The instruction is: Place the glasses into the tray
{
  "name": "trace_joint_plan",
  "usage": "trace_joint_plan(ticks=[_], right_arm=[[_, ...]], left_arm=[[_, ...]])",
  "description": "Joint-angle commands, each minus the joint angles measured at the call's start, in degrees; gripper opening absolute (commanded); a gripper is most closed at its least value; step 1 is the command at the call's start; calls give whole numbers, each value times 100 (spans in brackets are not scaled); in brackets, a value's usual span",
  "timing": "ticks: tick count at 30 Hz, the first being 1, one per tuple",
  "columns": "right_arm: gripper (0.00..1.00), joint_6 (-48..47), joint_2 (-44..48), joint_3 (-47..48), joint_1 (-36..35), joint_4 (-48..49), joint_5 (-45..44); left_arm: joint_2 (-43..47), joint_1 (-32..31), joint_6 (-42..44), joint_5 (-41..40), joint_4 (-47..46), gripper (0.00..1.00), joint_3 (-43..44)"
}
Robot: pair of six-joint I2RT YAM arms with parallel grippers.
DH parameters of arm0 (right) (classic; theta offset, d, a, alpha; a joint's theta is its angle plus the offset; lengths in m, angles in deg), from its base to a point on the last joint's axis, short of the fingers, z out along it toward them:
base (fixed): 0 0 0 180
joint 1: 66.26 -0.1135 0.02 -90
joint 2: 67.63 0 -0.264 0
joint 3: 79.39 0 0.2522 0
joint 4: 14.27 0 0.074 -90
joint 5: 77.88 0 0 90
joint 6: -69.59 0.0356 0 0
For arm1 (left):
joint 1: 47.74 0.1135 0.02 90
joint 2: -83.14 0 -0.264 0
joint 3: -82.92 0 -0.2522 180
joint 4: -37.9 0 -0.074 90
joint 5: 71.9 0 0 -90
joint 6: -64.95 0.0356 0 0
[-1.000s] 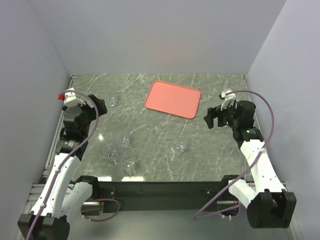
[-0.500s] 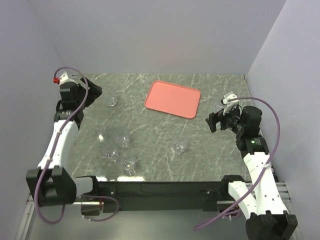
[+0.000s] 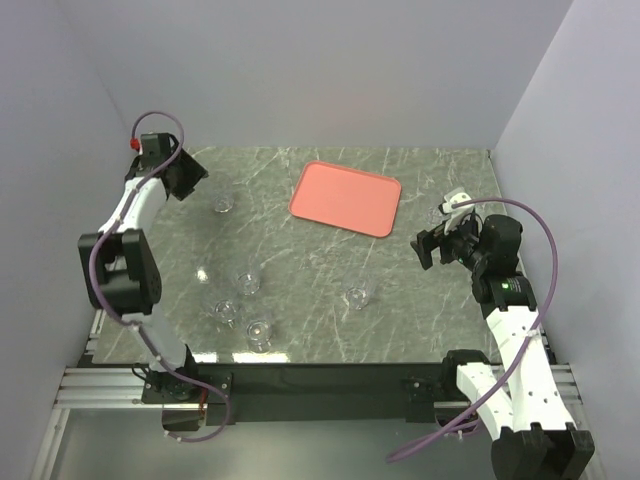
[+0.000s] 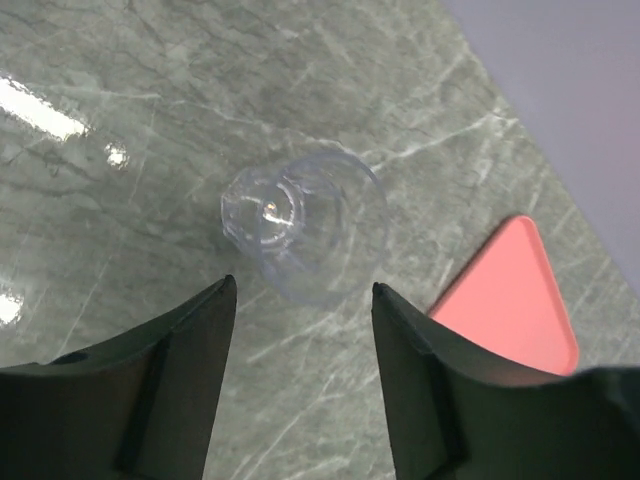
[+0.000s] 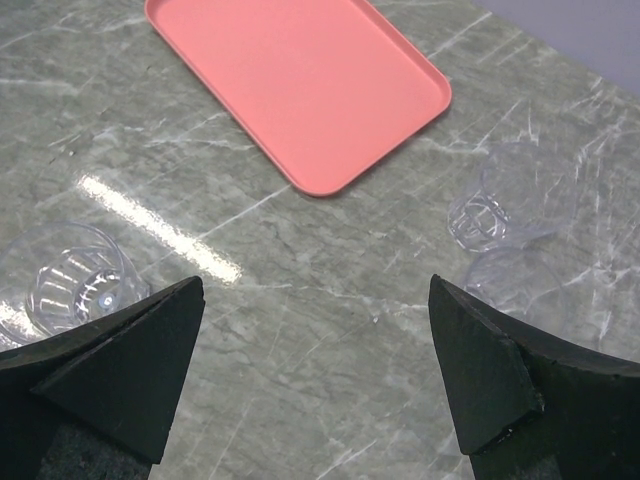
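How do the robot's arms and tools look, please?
The left arm and right arm have white shells and black joints. A purple cable loops along each; the left one ends in a red part. The left tool and right tool have black wedge-shaped fingers.

Small clear round glasses (image 5: 70,280) are standing on the grey veined stone table (image 5: 330,330), apart from a flat salmon-pink rectangular tray (image 5: 300,80).
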State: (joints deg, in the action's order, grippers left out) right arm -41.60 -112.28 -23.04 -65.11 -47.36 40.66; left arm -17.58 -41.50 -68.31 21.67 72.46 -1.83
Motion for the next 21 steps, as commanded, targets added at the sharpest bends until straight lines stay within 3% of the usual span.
trace_joint_plan(ticks=[1, 13, 16, 20, 21], right_arm=[[99, -122, -1, -58, 35, 61, -14], [99, -157, -97, -75, 26, 79, -76], [99, -157, -97, -75, 43, 79, -102], [99, -157, -89, -75, 52, 88, -111], [99, -157, -88, -75, 44, 79, -111]], left_arm=[[-534, 9, -24, -155, 652, 59, 865], [-1476, -97, 160, -331, 1304, 49, 1544], [-1608, -149, 204, -496, 1339, 41, 1624], [-1687, -228, 248, -621, 1383, 19, 1685], [-1696, -237, 248, -638, 1383, 7, 1694]])
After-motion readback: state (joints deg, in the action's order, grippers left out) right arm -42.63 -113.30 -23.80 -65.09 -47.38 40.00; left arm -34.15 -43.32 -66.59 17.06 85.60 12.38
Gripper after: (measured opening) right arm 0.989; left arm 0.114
